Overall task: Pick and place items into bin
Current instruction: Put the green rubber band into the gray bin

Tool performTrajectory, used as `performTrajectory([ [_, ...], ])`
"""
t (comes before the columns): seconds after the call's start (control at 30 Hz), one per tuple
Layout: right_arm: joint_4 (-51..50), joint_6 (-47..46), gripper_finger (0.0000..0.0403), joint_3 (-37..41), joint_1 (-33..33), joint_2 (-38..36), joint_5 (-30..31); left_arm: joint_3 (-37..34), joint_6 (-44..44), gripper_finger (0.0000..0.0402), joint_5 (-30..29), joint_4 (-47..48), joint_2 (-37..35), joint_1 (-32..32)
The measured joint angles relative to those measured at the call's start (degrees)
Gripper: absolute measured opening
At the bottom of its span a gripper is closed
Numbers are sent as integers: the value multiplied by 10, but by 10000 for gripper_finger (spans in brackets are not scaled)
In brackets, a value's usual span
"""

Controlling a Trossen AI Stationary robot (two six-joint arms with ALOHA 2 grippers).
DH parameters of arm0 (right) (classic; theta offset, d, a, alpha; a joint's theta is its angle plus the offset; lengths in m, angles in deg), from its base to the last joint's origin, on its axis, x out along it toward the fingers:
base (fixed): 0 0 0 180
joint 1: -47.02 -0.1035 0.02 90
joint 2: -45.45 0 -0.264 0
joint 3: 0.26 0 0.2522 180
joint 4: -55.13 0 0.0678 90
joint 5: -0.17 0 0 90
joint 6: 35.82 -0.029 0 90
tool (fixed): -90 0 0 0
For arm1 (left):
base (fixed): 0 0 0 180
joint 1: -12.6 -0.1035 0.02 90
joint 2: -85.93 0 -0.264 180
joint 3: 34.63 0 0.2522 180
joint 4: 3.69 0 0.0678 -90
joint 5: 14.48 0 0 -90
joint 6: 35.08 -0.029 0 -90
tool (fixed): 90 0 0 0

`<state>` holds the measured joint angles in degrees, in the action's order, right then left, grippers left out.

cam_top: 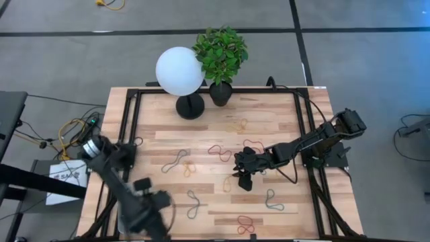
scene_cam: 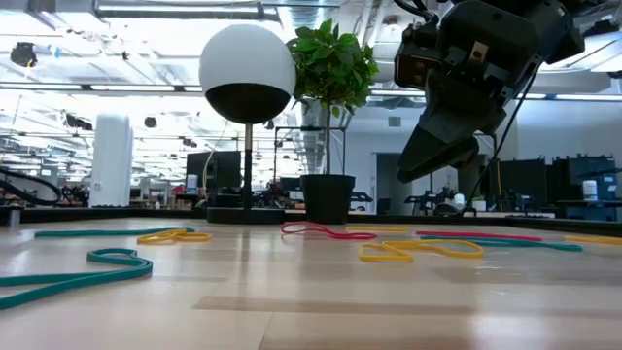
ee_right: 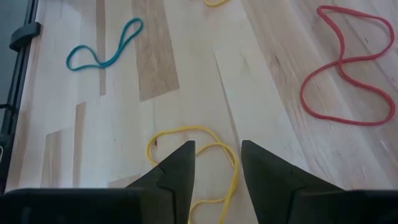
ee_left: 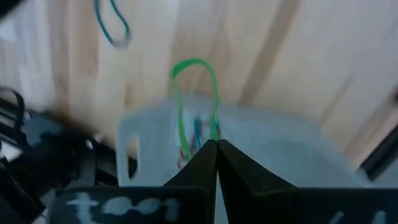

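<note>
My left gripper [ee_left: 216, 143] is shut on a bright green rubber band [ee_left: 196, 93]. It hovers over the bin [ee_left: 280, 155], a pale translucent tray at the table's near left with a few coloured bands [ee_left: 198, 130] inside. In the high view the left arm [cam_top: 144, 205] covers the bin. My right gripper [ee_right: 214, 146] stands open at mid-table [cam_top: 243, 180], its fingers on either side of a yellow band [ee_right: 186, 130] that lies flat on the wood, touching nothing. My left gripper pinches the green band at one end of its loop [ee_left: 211, 138] between its two fingertips, coming from above and pointing steeply down. The loop stretches away from the fingertips, over the bin's rim. Whether its far end rests on anything, I cannot tell.
Loose bands lie scattered over the wood: a red one [ee_right: 342, 68], a teal one [ee_right: 102, 50], another teal one [cam_top: 193, 204] and a red one [cam_top: 245, 225] near the front edge. A white globe lamp [cam_top: 180, 70] and a potted plant [cam_top: 220, 54] stand at the far edge.
</note>
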<state>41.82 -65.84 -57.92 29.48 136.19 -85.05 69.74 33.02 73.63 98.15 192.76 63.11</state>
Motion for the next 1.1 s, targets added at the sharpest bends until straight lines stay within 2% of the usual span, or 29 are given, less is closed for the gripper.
performTrajectory([
  [0.17,0,-2,124,0,-1,0,0,-19,59,0,-15,-30,0,112],
  [0.37,8,-14,124,0,-1,0,0,-54,202,0,-149,-140,0,204],
  [0.47,21,-15,124,0,-1,0,0,-90,238,0,-180,-192,0,221],
  [0.57,32,-15,124,0,-4,0,0,-133,249,0,-161,-232,0,216],
  [0.7,34,-15,124,0,-13,0,0,-192,230,0,-98,-297,1,199],
  [0.9,33,-10,124,0,-23,0,0,-217,230,2,9,-311,-3,160],
  [1.1,34,-10,124,0,-23,0,0,-202,182,24,12,-300,4,135],
])
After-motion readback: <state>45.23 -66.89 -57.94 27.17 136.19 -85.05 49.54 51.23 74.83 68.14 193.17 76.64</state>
